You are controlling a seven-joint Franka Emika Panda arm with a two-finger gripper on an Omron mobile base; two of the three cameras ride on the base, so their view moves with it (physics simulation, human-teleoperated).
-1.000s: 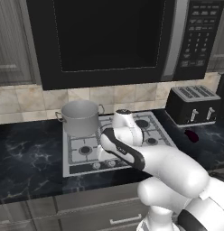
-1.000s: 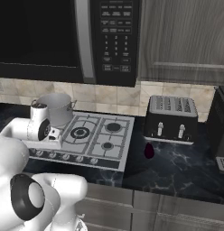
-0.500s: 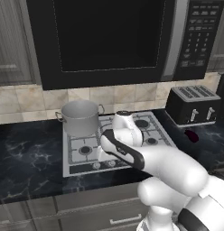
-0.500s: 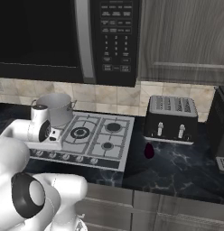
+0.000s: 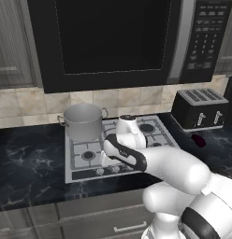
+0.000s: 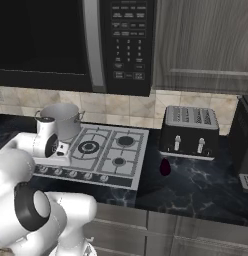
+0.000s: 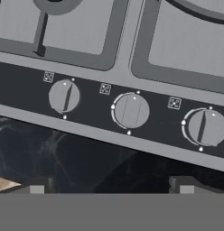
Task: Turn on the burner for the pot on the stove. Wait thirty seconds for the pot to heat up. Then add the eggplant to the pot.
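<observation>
We see the pot [image 5: 83,121] on the stove [image 5: 153,140] at its 10 o'clock burner. Right base view adds the eggplant [image 6: 165,167] on the surface [image 6: 196,182], 3 o'clock of the stove. Hand view: tool [image 7: 111,186] wide open, empty, above 3 knobs [image 7: 131,111].

The robot's arm [image 5: 169,163] is glossy white with rounded, bulbous links, black bands at joints, light grey joint caps

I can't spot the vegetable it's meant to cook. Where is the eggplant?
The eggplant lies on the dark counter right of the stove, just in front of the black toaster.
</observation>
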